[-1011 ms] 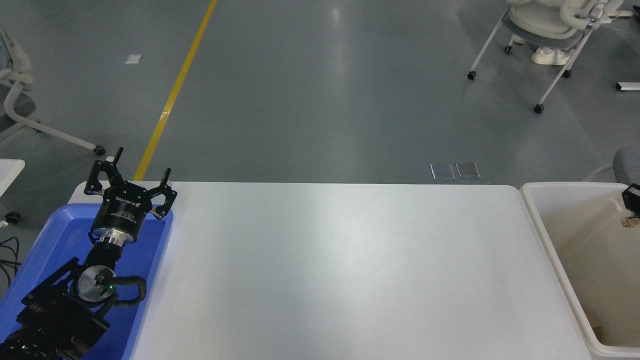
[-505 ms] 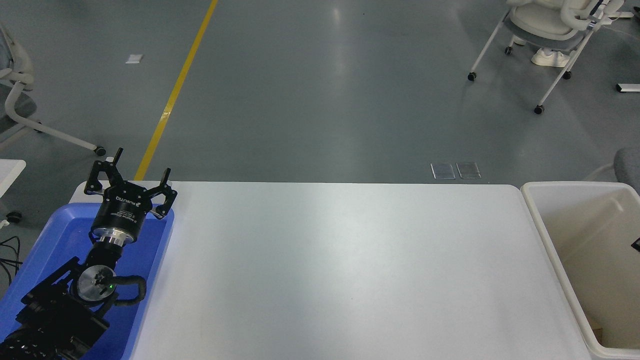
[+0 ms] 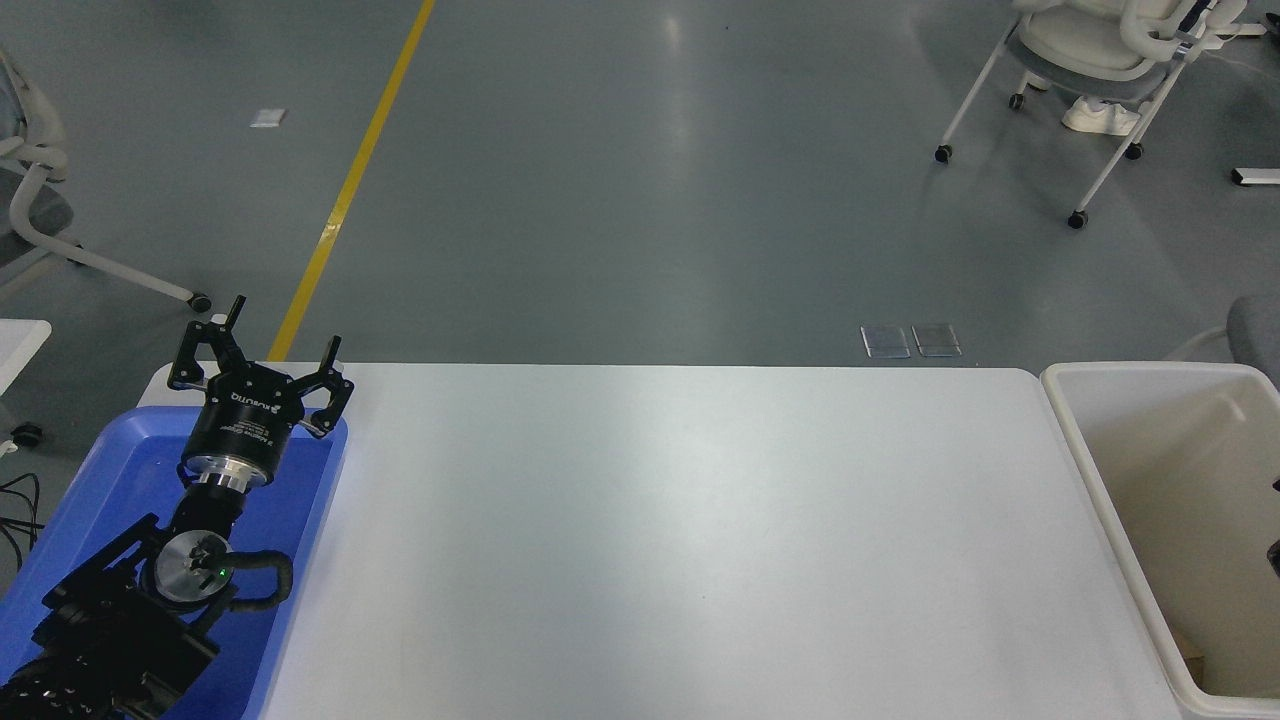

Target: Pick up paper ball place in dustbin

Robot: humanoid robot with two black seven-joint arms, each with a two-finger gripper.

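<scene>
From the head view, the white table [image 3: 680, 540] is seen stretching across the middle. At the lower left the left arm is parked over a shallow blue tray [image 3: 120, 455] that sits on the table's left end. The left gripper [image 3: 262, 365] is held above the tray's far edge, pointing away from the camera, and its fingers [image 3: 192, 352] are spread apart with nothing between them.

At the right end, just beside the table's edge, the dustbin [image 3: 1085, 470] is seen: off-white, deep, with a rounded rim, cut off by the picture's right and bottom edges. Against the right edge, over the bin's inside, a small dark sliver of the right gripper [image 3: 1274, 556] is caught. So little of it is in view that the state of its jaws cannot be told.

The paper ball cannot be made out with certainty. A small tan patch is glimpsed low in the bin near its left wall, at the bottom of the picture, but whether that is the ball cannot be told.

Beyond the table, grey floor is seen with a yellow line [image 3: 350, 180] running up at the left, and a wheeled white chair [image 3: 1085, 60] at the top right.
</scene>
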